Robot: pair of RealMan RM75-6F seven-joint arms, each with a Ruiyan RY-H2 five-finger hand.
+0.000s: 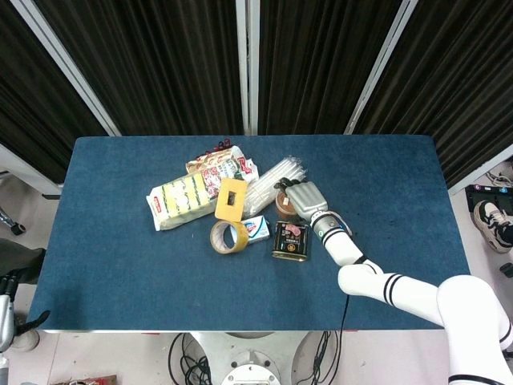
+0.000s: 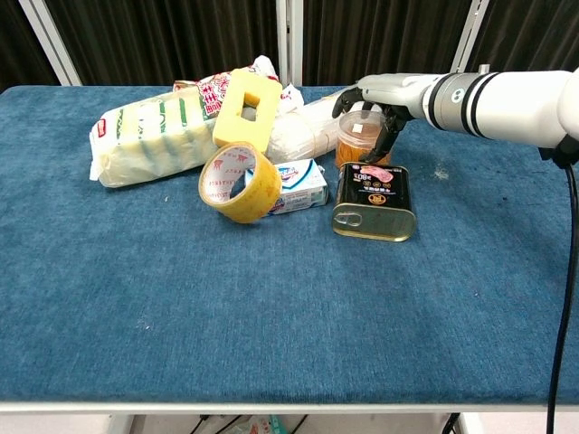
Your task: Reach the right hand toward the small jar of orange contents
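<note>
Arching over the small jar of orange contents (image 2: 364, 140), the right hand (image 2: 375, 95) is lying palm down on top of it, its dark fingers (image 2: 391, 127) curling down around the lid and sides; whether they are actually clamping the jar I cannot tell. The white forearm with black bands (image 2: 493, 98) is stretching in from the right edge of the chest view. In the head view the same hand (image 1: 304, 196) is covering most of the jar (image 1: 284, 205). The jar is standing upright on the blue table (image 2: 271, 298), just behind a dark tin can (image 2: 374, 201) whose label print is too small to read, and beside a bundle of clear plastic straws (image 2: 312, 122). Further left, a small blue-and-white packet (image 2: 298, 185) is touching a yellow tape roll (image 2: 239, 183) printed in red, unreadable.
</note>
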